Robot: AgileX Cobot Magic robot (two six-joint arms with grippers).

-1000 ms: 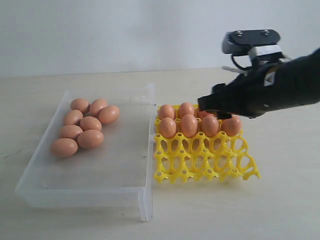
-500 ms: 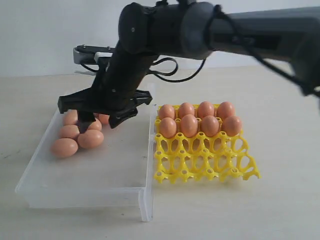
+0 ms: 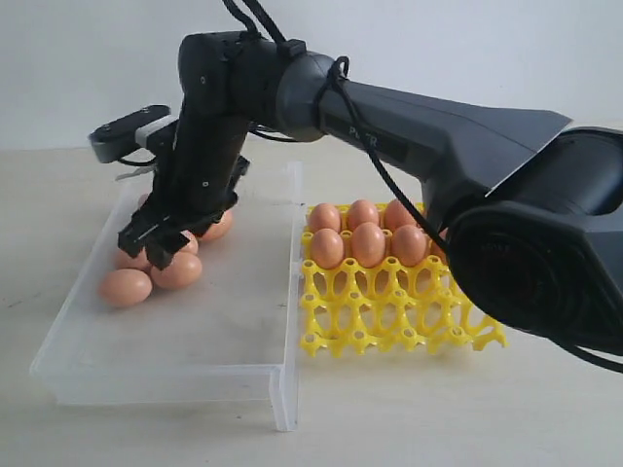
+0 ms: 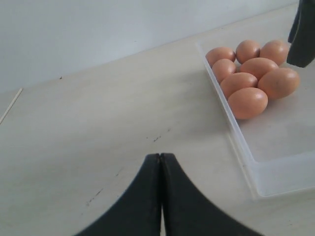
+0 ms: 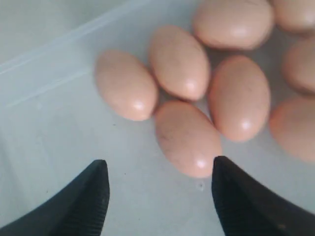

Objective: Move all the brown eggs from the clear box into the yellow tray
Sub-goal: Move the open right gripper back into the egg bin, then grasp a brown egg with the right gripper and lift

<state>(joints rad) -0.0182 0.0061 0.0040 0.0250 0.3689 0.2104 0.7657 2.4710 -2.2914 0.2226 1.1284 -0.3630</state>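
Note:
My right gripper point(image 3: 156, 245) reaches across into the clear box point(image 3: 195, 336) and hangs open just over the cluster of several brown eggs point(image 3: 177, 269) at the box's far left. In the right wrist view the open right gripper point(image 5: 160, 169) is empty; the nearest egg point(image 5: 187, 137) lies just ahead, close to one fingertip point(image 5: 221, 169). The yellow tray point(image 3: 399, 316) stands right of the box, with several eggs point(image 3: 368, 243) filling its two back rows. My left gripper point(image 4: 161, 157) is shut and empty over bare table, left of the box point(image 4: 241, 142); its eggs point(image 4: 256, 69) show beyond.
The right arm point(image 3: 409, 126) stretches over the back of the tray and the box's right wall. The tray's two front rows point(image 3: 389, 326) are empty cups with pointed posts. The box's near half holds nothing. A pale wall rises behind the table.
The right gripper left the tray's back right corner, swung left across the box and came down over the egg cluster. The eggs have not moved.

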